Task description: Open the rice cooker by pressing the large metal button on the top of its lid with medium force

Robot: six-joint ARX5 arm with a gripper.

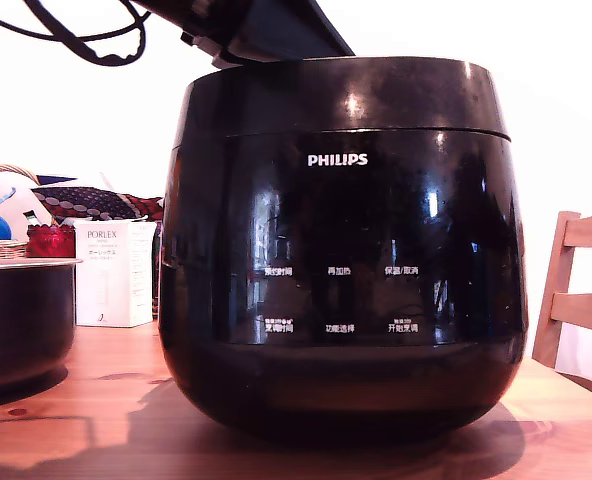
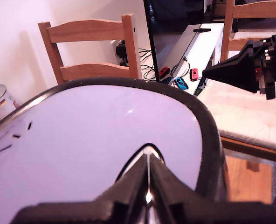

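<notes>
Gripper, fingers together, rests near lid edge atop rice cooker.

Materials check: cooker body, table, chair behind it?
Rice cooker: glossy black, probably plastic or coated shell, since it mirrors the room with sharp highlights. The lid has the same gloss.
Table: wood, with visible grain and knots; it looks varnished.
Chair: light wood with plain slats and a matte look.
</notes>
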